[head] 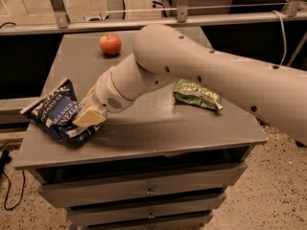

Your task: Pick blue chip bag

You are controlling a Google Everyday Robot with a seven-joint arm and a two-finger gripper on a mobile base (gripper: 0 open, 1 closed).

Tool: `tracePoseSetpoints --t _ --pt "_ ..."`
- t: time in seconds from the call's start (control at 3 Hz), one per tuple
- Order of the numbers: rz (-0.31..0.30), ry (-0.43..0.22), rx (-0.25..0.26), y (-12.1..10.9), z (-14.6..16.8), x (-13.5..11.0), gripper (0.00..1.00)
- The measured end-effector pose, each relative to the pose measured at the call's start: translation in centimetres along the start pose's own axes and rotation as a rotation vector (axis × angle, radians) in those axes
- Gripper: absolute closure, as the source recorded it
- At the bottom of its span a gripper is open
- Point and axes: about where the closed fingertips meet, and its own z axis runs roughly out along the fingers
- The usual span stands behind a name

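The blue chip bag (52,110), dark navy with white lettering, lies crumpled at the left front edge of the grey table (163,128), its left end tilted up and past the table's side. My gripper (88,118) is at the bag's right end. Its cream fingers (91,115) press down on the bag and are closing on it. The bag's right part is hidden under the gripper. My arm reaches in from the right across the table.
A green chip bag (196,94) lies at the table's right, just below my arm. A red apple (110,44) sits at the back left. Drawers (148,190) are below the tabletop. A metal rail (182,18) runs behind the table.
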Motion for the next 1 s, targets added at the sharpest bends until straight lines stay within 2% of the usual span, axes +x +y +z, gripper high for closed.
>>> tracePoseSetpoints --t 0.33,0.67,1.0 --pt "-0.030 -0.025 0.048 -1.5 -2.2 -1.0 0.85" --pt "-0.073 -0.095 0.078 -3.9 -4.2 -2.5 1.00" --pt "-0.126 -0.176 0.084 -6.5 -5.4 -4.3 1.00"
